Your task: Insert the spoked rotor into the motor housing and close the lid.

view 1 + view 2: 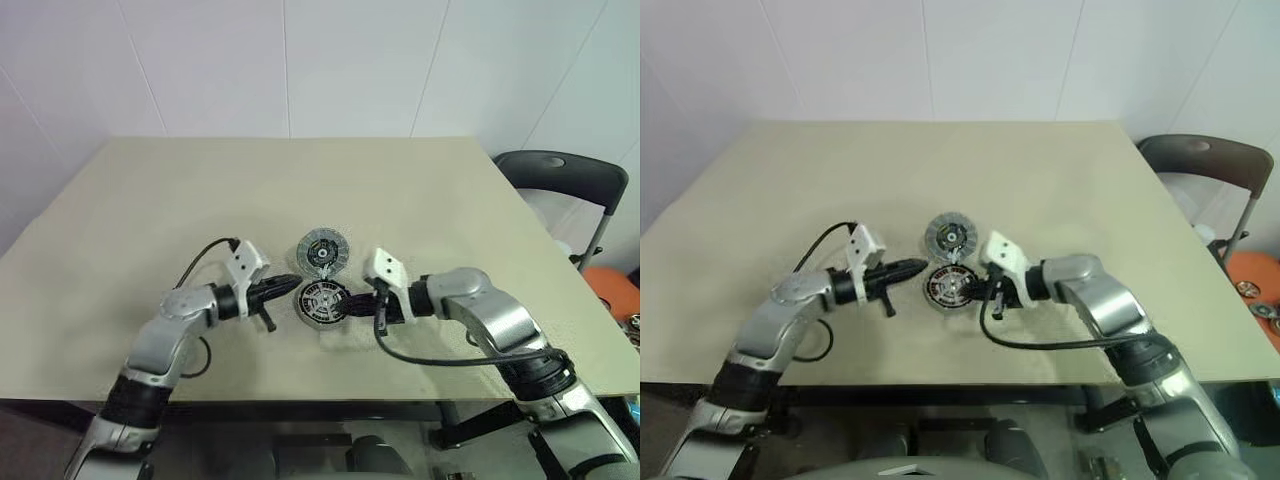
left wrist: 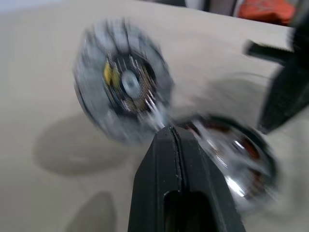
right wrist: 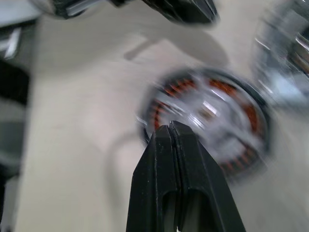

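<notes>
The motor housing (image 1: 323, 303), a dark ring with copper windings (image 3: 227, 89), lies on the tan table (image 1: 300, 190). A silver spoked rotor (image 1: 949, 286) appears to sit inside it. The grey ribbed lid (image 1: 323, 251) rests just behind the housing, touching its far rim and seemingly tilted up (image 2: 123, 79). My left gripper (image 1: 288, 285) is shut and empty, its tip at the housing's left edge. My right gripper (image 1: 352, 300) is also shut and empty, at the housing's right edge. Both wrist views are blurred.
A dark chair (image 1: 560, 175) stands past the table's right edge, with orange items (image 1: 615, 285) on the floor beside it. Black cables loop from both wrists over the table's near side. The table's front edge runs just below my arms.
</notes>
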